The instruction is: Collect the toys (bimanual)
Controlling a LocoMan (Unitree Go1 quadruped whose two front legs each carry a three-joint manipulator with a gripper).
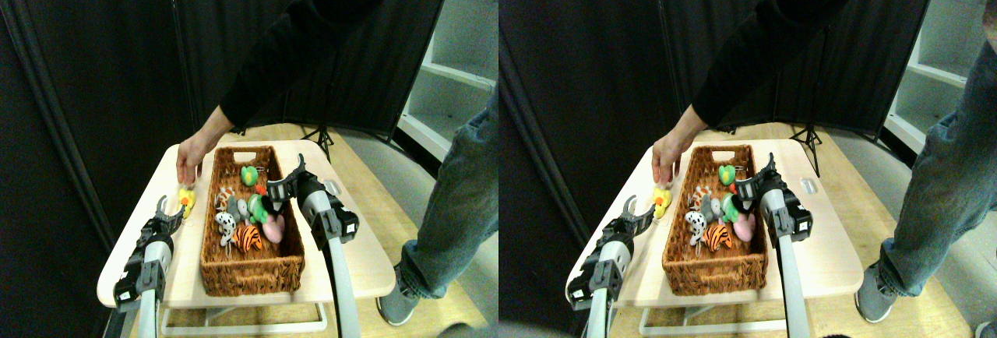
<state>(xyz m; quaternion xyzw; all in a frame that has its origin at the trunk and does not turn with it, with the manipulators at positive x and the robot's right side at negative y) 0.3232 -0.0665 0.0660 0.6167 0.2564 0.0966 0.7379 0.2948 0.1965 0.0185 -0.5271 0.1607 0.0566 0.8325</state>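
Plush toys (248, 217), striped orange, spotted white, pink and green, are heaped in the wicker basket (251, 272); left gripper (170, 212) is spread open, right gripper (284, 184) state cannot be told

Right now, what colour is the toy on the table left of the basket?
Yellow with some orange, the toy beside the wicker basket, seen in the stereo pair view.

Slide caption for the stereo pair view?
Person's hand places yellow toy by left tool; basket holds toys.

We look forward and down from above onto the pale wooden table (350, 264); our two side-by-side views nearly coincide, both sharing the long brown wicker basket (251, 269).
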